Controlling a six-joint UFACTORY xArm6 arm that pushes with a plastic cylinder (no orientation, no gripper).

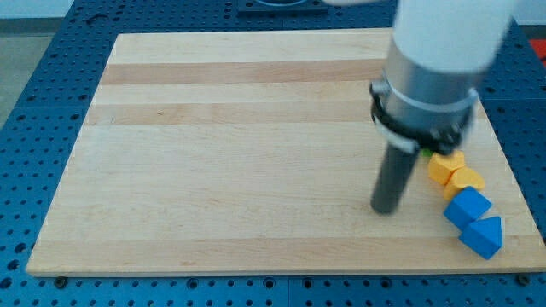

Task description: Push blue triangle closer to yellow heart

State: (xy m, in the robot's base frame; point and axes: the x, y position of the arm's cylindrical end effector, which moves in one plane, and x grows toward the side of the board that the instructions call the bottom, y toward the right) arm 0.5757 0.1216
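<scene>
The blue triangle [484,235] lies near the board's bottom right corner, touching a blue block [467,207] just above it to the left. The yellow heart [466,181] sits right above that blue block, next to another yellow block [445,165]. A sliver of a green block [424,154] shows under the arm. My tip [386,209] rests on the board to the left of the cluster, about level with the blue block and well apart from the blue triangle.
The wooden board [256,153] lies on a blue perforated table [34,102]. The arm's white and grey body [431,68] hangs over the board's right side and hides part of it. The blocks sit close to the board's right edge.
</scene>
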